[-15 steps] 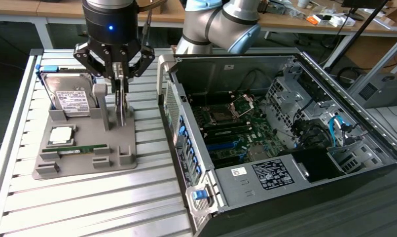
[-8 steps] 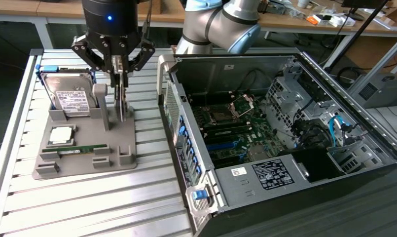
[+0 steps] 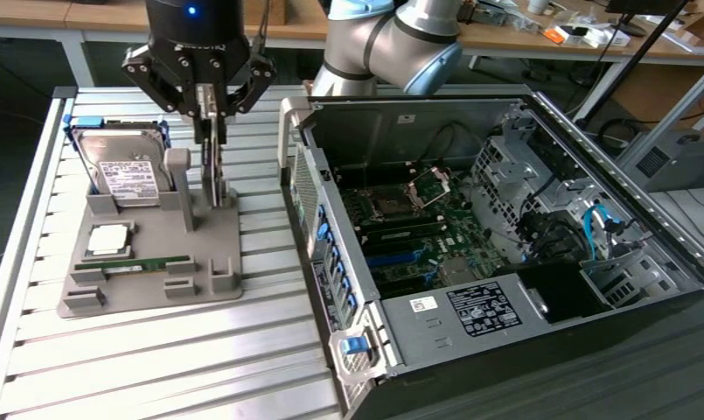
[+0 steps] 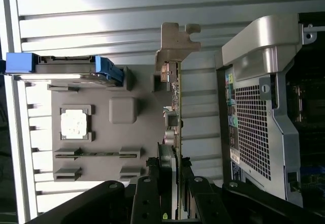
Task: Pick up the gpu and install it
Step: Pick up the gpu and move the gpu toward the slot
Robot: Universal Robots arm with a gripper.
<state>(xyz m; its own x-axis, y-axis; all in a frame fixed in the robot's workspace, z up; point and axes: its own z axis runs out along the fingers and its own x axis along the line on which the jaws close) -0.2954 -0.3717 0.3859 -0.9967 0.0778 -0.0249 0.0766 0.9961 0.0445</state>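
Right now the gripper (image 3: 215,131) hangs above the grey parts holder (image 3: 153,296) on the slatted metal table (image 3: 153,363). Its fingers are about half closed and pressed against both faces of the gpu (image 3: 219,175). The card stands on edge, its lower edge down at the holder's surface near an upright post; whether it still rests in its slot or has cleared it, I cannot tell.

From the wrist view the gpu (image 4: 178,113) appears edge-on as a thin green line. Its pale metal bracket (image 4: 175,43) is at the end away from the gripper (image 4: 177,178), and the black fingers (image 4: 165,165) sit close on either side.

Elsewhere on the holder, a hard drive (image 3: 128,171) with blue rails leans upright in its cradle, a CPU (image 3: 109,238) lies flat in a square recess, and a RAM stick (image 3: 148,262) sits in a narrow slot. Just beside the holder, toward the exterior view's right, is the open computer case (image 3: 504,219), with its motherboard (image 3: 410,236) exposed.
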